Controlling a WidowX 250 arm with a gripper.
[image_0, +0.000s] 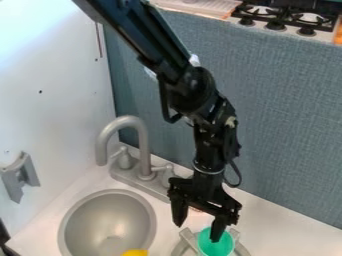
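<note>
The gripper (197, 230) hangs down from the top at the lower middle, its two fingers spread wide apart. Its right finger reaches into or in front of the mouth of a green cup (224, 247); whether it touches the cup I cannot tell. The left finger is outside the cup, to its left, over the white counter. Around the cup is a grey rack-like piece (188, 241), cut off by the bottom edge. A yellow object (135, 253) shows at the bottom edge by the sink.
A round grey sink (107, 220) lies at lower left, with a grey faucet (142, 145) and handles behind it. White wall (53, 90) at left carries a grey bracket (20, 175). A blue-grey panel (287, 120) stands behind; a stove (287, 17) is at the top right.
</note>
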